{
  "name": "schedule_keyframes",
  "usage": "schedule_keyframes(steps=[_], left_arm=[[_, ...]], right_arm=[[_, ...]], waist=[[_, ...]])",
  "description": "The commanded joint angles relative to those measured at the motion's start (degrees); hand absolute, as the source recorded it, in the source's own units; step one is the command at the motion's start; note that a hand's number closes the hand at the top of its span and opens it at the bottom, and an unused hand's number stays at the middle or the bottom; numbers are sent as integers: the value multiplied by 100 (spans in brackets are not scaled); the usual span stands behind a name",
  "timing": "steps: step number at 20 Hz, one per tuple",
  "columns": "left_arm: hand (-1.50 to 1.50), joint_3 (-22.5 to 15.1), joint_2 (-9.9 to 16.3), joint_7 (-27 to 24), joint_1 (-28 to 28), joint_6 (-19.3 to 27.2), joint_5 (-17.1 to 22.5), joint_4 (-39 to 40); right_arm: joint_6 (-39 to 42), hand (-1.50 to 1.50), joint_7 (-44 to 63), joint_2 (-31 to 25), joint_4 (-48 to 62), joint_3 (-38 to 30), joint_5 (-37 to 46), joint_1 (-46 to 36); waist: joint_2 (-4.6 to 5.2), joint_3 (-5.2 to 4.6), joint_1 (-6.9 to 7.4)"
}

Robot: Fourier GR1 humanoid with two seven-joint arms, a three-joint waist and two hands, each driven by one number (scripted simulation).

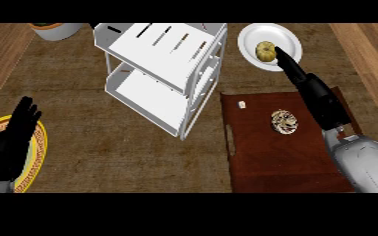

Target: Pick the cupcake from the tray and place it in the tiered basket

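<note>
Black and stretched out long, the right hand [289, 64] points up past the far edge of the dark red-brown tray [258, 165], its fingers straight and together, holding nothing; the fingertips reach over the rim of a white plate [251, 32] and stop just beside a yellowish-green round thing [265, 51] that lies on it. The cupcake [284, 121] is on the tray, near its middle, beside the right forearm and not touched. A small white piece [241, 104] lies near the tray's far left corner. I judge that the pick is not yet begun: the hand is beyond the cupcake. The next move asks the hand to come back over the tray, go down on the cupcake and close round it. Then it must carry it left to the white tiered basket [166, 75], which stands beside the tray on the brown surface [111, 150]. The left hand [18, 125] rests open at the left edge, over a yellow-rimmed plate [40, 145].
</note>
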Motion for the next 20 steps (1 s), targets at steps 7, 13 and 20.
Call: schedule_keyframes(steps=[7, 13, 20], left_arm=[[0, -354, -474, 153, 397, 451, -283, 127], [0, -759, -926, 39, 574, 677, -529, 132], [0, -1361, -1322, 206, 310, 1011, -1027, -65]], right_arm=[[-3180, 150, 924, -759, 850, -2247, 1325, 1021], [-6037, -150, 304, 917, -12, -3370, 1338, 1456], [-6149, -150, 1089, 2204, -1256, -1951, 2458, 3138]], waist=[[111, -96, -1146], [-9, -26, -755], [90, -67, -155]])
